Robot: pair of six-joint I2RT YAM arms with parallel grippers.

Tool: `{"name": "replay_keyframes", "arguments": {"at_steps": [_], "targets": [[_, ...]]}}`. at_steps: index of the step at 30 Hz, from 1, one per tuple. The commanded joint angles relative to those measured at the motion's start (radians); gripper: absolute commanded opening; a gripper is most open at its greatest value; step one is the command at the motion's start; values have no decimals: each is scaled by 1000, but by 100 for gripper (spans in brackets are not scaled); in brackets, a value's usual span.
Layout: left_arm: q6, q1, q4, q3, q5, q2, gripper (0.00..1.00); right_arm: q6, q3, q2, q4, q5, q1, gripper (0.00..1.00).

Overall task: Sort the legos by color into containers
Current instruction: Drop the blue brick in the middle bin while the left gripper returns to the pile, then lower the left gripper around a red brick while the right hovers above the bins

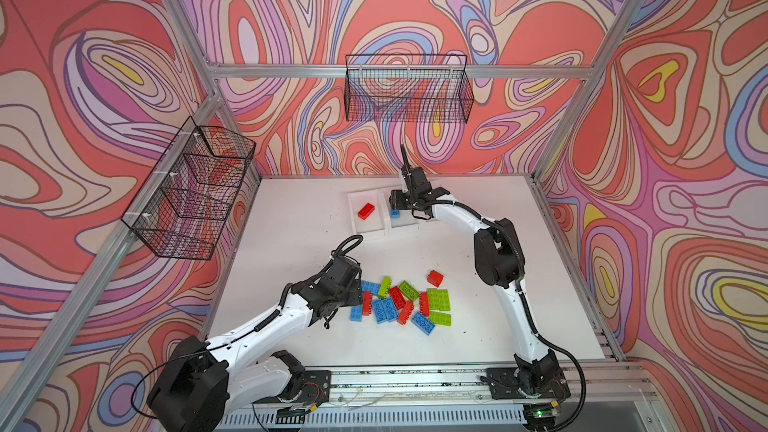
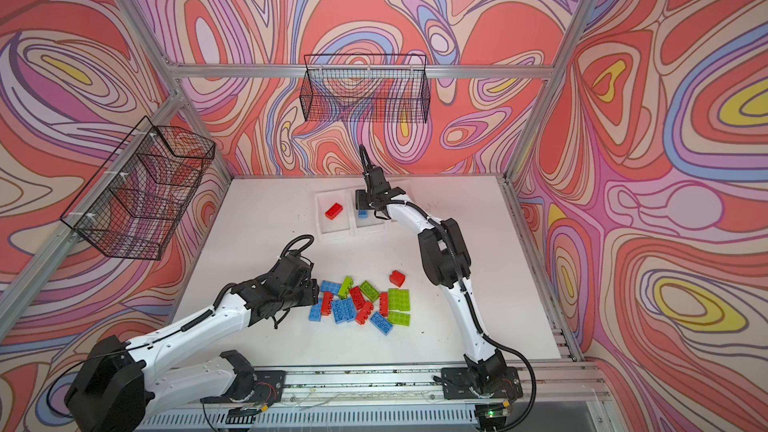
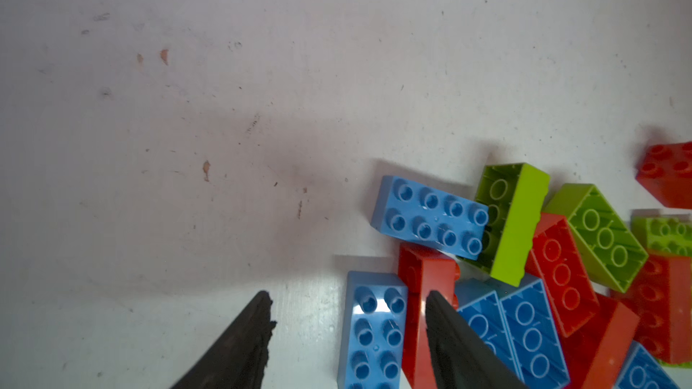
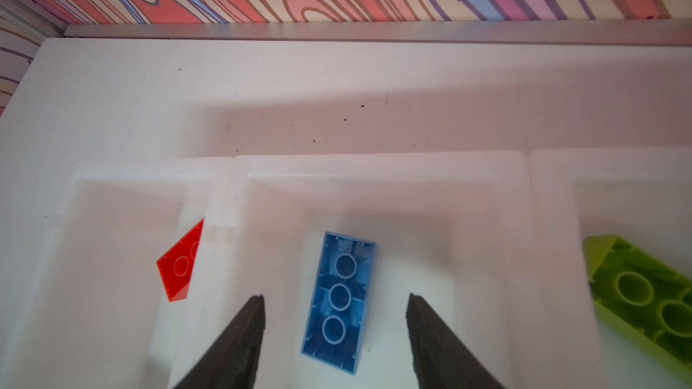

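Left wrist view is showing me the left tool point(image 3: 346, 299) standing released, jaws apart at the edge of the heap of legos point(image 1: 403, 301). A studs-up blue brick point(image 3: 372, 331) is lying between the fingers, with bare desk showing between it and one finger, while the other finger is crossing in front of a red brick point(image 3: 425, 282).

In both top views that heap is sitting in the lower middle of the frame on the white desk point(image 1: 291, 243), its red, blue and lime pieces touching and overlapping. A lone red block point(image 1: 434, 278) is lying just off its upper right edge, apart from the rest.

Higher in the frame, the containers point(image 1: 368, 226) are sitting in a row near the back of the desk. I am seeing one red lego point(image 1: 366, 210) in the left bin point(image 4: 149, 170). Over the middle bin point(image 4: 374, 164) the right tool point(image 4: 335, 298) is hovering, released, jaws wide. A blue lego point(image 4: 344, 267) is lying hollow side up in that bin, clear of both fingers. A lime lego point(image 4: 644, 293) is resting in the right bin point(image 4: 599, 162), also hollow side up.
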Motion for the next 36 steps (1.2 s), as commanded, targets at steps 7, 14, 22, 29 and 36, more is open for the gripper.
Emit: {"name": "replay_keyframes", "arguments": {"at_steps": [7,14,22,29,36], "targets": [[-98,-141,-2,39,-18,57,59,-10,-190,-225,90,26,-29,62],[-85,-159,20,78,-12,151,51,-15,-277,-311,111,47,-37,60],[-58,-159,18,117,-9,220,43,-2,-357,-358,127,61,-49,59],[-53,-159,28,115,-9,259,39,-1,-400,-395,130,78,-54,58],[-33,-158,40,130,-6,281,34,-3,-448,-438,131,99,-62,58]]}}
